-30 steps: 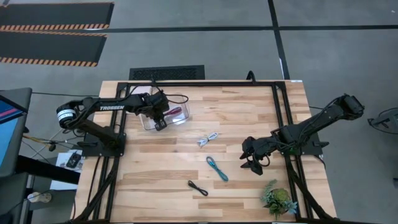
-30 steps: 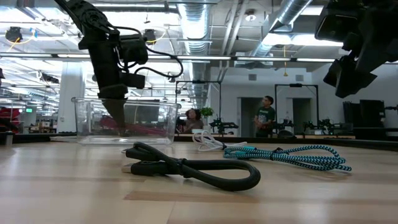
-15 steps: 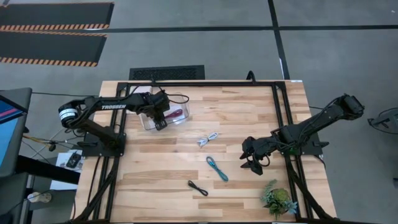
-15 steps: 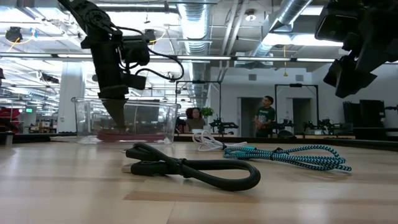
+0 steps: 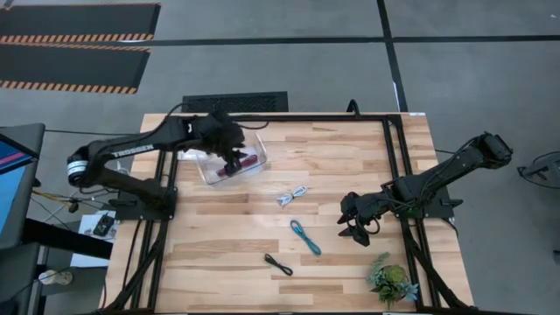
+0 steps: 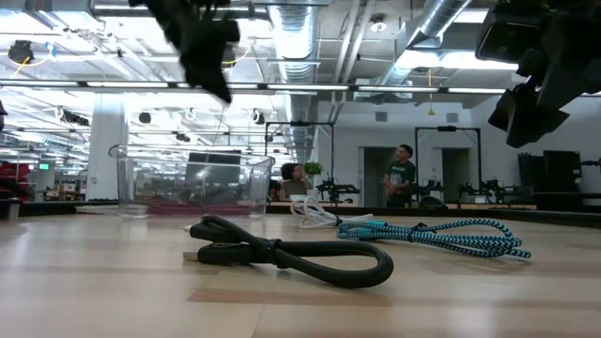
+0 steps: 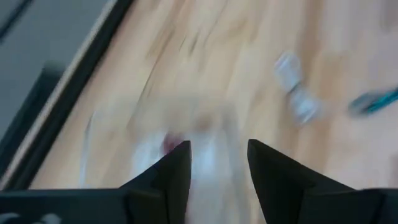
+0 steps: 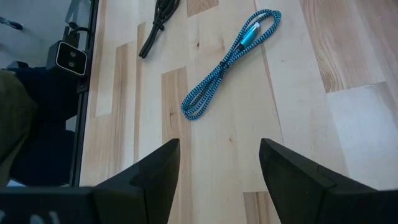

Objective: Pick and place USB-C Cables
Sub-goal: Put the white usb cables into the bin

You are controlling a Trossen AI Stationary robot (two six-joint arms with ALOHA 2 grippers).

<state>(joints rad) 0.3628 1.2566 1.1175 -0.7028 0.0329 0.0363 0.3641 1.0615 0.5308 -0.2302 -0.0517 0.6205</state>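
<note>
My left gripper (image 5: 233,160) hangs open above the clear plastic container (image 5: 210,168) at the table's far left, high in the low view (image 6: 216,75). The maroon cable (image 5: 248,164) lies on the container's floor, a red smear in the blurred left wrist view (image 7: 168,144). The white cable (image 5: 293,194), teal cable (image 5: 305,236) and black cable (image 5: 278,263) lie flat on the wood mid-table. My right gripper (image 5: 354,229) is open above the table right of the teal cable (image 8: 231,56), touching nothing.
A small green potted plant (image 5: 391,282) stands near the table's near right corner. A black frame (image 5: 389,166) borders the wooden top. In the low view the black cable (image 6: 282,252) lies nearest, with people far off in the room behind.
My left gripper has risen quickly out of the clear container, from low inside it to well above its rim, and the arm has swung slightly toward the far edge. The maroon cable stays on the container's floor. The right arm has kept still.
</note>
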